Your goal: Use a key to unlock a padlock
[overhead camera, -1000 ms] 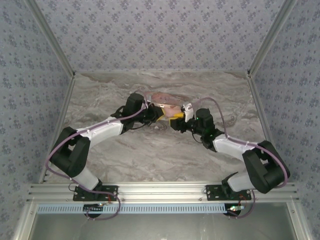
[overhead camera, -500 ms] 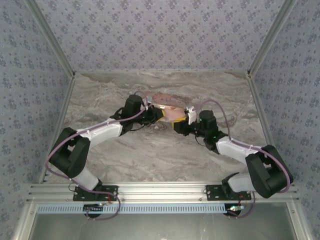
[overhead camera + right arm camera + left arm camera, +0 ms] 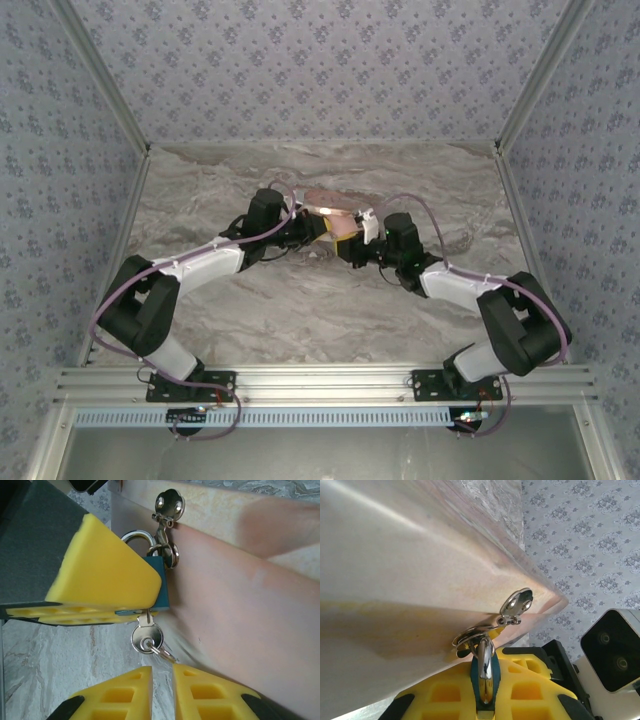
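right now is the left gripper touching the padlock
Touching. The right wrist view shows a yellow finger of the left gripper pressed flat against the padlock, on its blue body.

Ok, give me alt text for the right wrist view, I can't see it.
A small blue padlock sits against the pink box, pinched by the left gripper's yellow finger pad, a silver key in its bottom. The right gripper sits just below the key, fingers a narrow gap apart, not gripping it.

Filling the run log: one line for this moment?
left hand: shut on padlock | key: in padlock | right hand: just below key, grip unclear
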